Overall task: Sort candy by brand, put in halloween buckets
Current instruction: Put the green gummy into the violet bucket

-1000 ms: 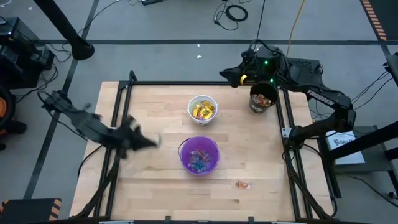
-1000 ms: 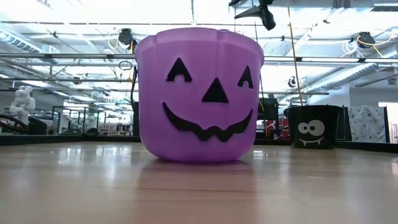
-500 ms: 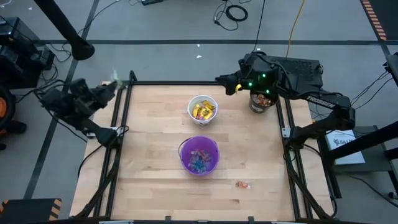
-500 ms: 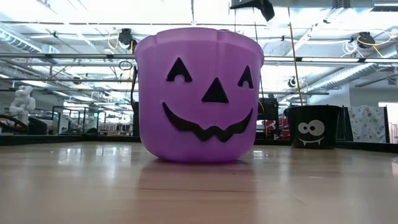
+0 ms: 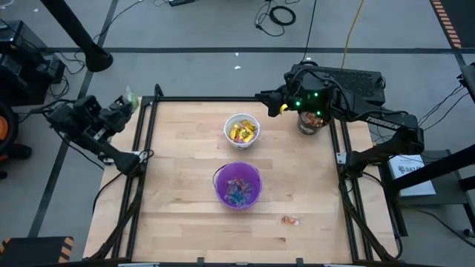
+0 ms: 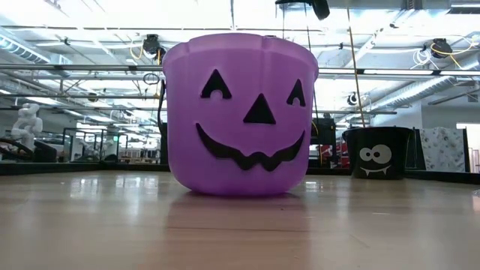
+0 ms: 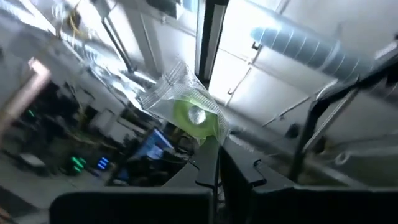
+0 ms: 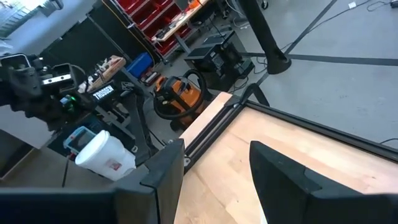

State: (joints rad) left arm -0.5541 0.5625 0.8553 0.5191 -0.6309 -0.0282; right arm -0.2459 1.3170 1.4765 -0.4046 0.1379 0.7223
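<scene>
One green candy (image 7: 194, 116) (clear wrapper) sits pinched in the left hand (image 7: 217, 158).

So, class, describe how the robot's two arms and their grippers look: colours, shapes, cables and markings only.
Both arms are dark, jointed links. The right arm's black gripper has two flat, broad fingers; green lights glow on its wrist, black cables loop over it, and white lettering marks a link. The left arm's black gripper has slim fingers with notched inner edges.
</scene>
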